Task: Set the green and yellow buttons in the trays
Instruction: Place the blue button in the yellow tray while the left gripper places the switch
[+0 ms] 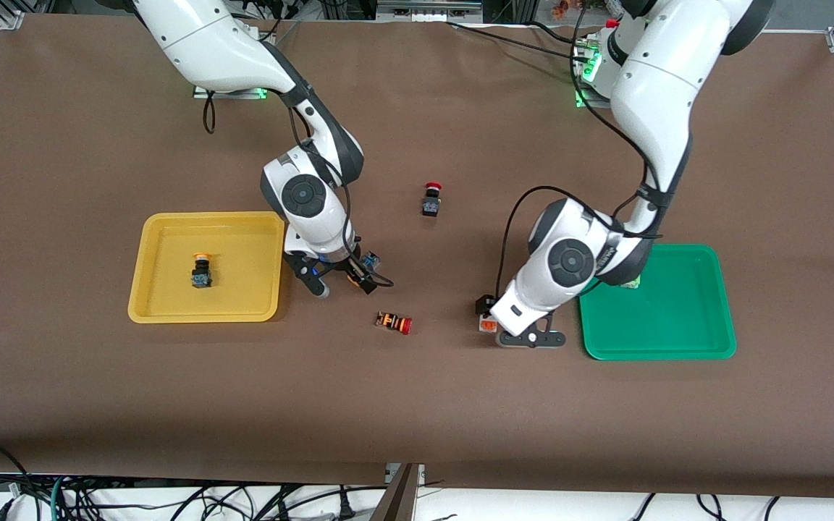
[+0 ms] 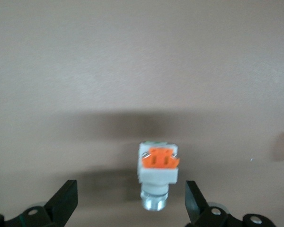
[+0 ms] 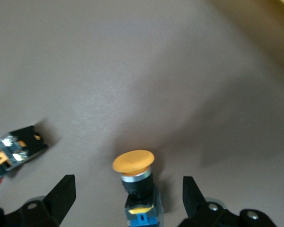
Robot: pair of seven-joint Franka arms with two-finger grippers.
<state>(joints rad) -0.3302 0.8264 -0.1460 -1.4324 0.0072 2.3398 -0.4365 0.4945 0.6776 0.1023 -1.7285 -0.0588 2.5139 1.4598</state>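
My right gripper (image 1: 343, 284) is open, low beside the yellow tray (image 1: 171, 307). A yellow-capped button (image 3: 133, 163) with a black-blue body lies on the table between its fingers, also seen in the front view (image 1: 368, 260). A second yellow-capped button (image 1: 201, 269) stands in the yellow tray. My left gripper (image 1: 491, 318) is open, low beside the green tray (image 1: 677, 347). A white square button with an orange face (image 2: 157, 165) lies between its fingers, also seen in the front view (image 1: 488, 325). A small pale-green thing (image 1: 631, 284) sits in the green tray, mostly hidden by the left arm.
A red-capped button with a black body (image 1: 431, 199) stands mid-table, farther from the front camera than both grippers. A red-capped, orange-striped button (image 1: 394, 322) lies between the grippers, nearer the front camera; it also shows in the right wrist view (image 3: 16, 147).
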